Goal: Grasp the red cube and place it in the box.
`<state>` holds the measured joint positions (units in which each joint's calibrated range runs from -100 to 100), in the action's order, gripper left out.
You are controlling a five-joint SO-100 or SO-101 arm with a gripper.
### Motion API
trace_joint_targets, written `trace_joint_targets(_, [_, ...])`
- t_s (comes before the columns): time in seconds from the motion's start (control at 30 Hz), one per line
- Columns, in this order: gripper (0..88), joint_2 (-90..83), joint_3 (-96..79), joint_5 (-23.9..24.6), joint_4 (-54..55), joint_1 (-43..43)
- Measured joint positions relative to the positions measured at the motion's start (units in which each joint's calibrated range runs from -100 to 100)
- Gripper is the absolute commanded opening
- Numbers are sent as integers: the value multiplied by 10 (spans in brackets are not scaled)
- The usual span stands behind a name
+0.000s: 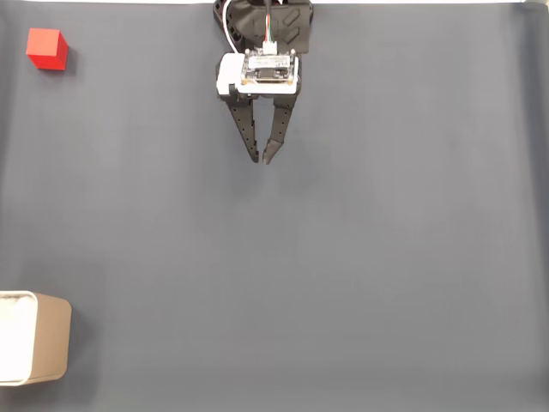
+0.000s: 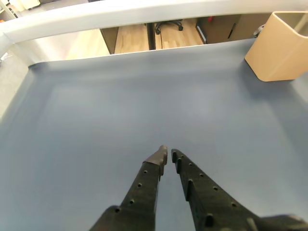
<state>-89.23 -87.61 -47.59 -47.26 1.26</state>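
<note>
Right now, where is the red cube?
In the fixed view the red cube sits in the top left corner of the grey mat, well left of the claw.

Work surface: a table covered with a dark grey mat (image 1: 343, 257), smooth and matte, spanning nearly the whole fixed view. A thin white strip shows along the top edge of that frame. The red cube (image 1: 46, 49) rests on the mat in the upper left corner. The box (image 1: 51, 339), tan-sided with a white rim and interior, stands on the mat at the lower left edge, partly cut off by the frame. In the wrist view the mat (image 2: 120, 106) reaches a pale far border, and the box (image 2: 279, 48) stands at the upper right.
</note>
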Motion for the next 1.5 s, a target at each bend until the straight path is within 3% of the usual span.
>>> trace_joint_targets(0.3, [9, 125, 161, 2, -2, 1])
trace_joint_targets(0.6, [7, 229, 264, -3, -9, 56])
trace_joint_targets(1.5, [10, 423, 532, -4, -140, 310])
